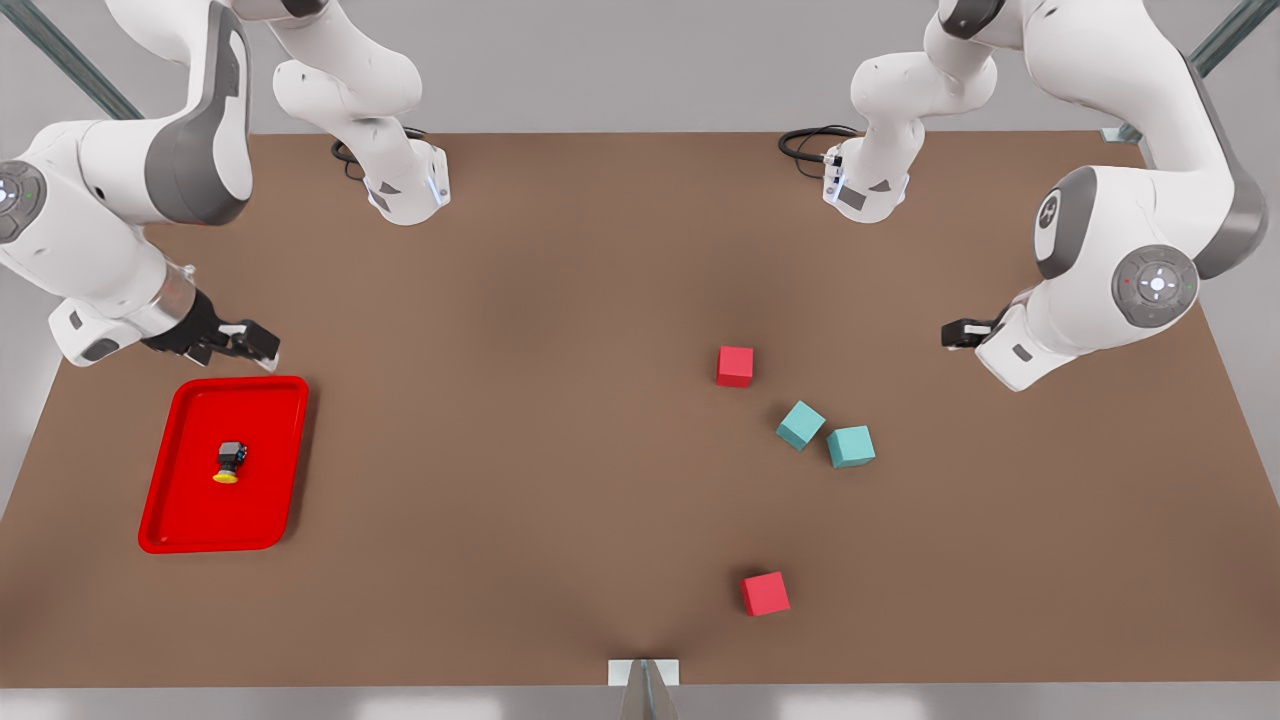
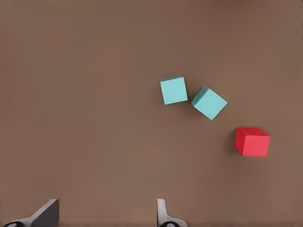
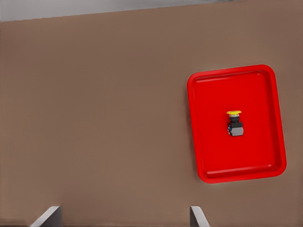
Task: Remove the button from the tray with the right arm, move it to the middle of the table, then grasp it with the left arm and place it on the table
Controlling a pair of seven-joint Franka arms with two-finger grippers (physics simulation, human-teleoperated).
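Two arms hang over the bench (image 1: 560,400) and neither holds anything yet. Your right gripper (image 1: 245,342) hovers just beyond the tray's (image 1: 165,470) far rim, near the bench's edge at the front view's left; the right wrist view shows its jaws standing well apart, with only their tips visible. The button (image 1: 229,461) lies on its side near the middle of the tray, yellow cap pointing toward the near edge of the bench, untouched.

Your left gripper (image 1: 958,333) waits over the opposite end, jaws apart in its wrist view, looking down on two teal cubes (image 2: 173,90) and a red cube (image 2: 252,141). Another red cube (image 1: 765,593) sits toward the near edge.

You should watch three risks. The button is small and toppled, so a grasp across the rounded cap could squirt it out. Coming down off-centre could catch the tray rim and shift the tray. At the handover, the cubes crowd the middle, so a low carry may knock them.

Most of the left gripper is hidden behind its own arm in the front view.
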